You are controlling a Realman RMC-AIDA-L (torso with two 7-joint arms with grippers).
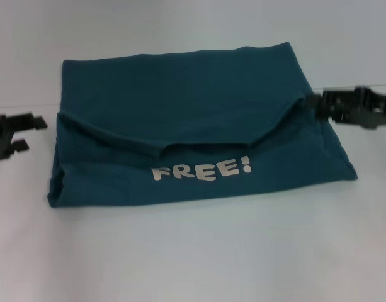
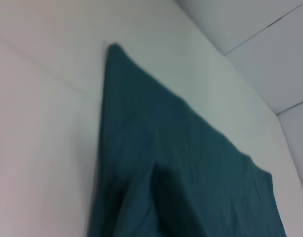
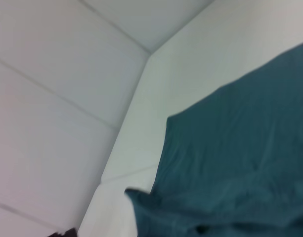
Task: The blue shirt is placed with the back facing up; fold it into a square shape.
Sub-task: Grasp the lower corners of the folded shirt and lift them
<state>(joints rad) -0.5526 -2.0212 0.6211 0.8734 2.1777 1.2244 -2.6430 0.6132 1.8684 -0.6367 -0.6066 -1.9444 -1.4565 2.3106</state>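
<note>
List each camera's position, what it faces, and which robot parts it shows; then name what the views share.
Head view: on the robot's head, looking forward and down at the blue shirt on the white table; left end effector and right end effector both show.
Left wrist view: on the left arm, facing a shirt corner; no own fingers visible.
Right wrist view: on the right arm, facing the shirt's edge; no own fingers visible.
Shared: all three show the shirt and table.

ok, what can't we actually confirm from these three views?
- Right gripper: head view shows it at the dark teal-blue fabric shirt's edge; whether it grips is unclear.
- Left gripper: cut off by the frame edge.
- Both wrist views: own fingers absent.
- Shirt's underside layers: hidden by the top fold.
</note>
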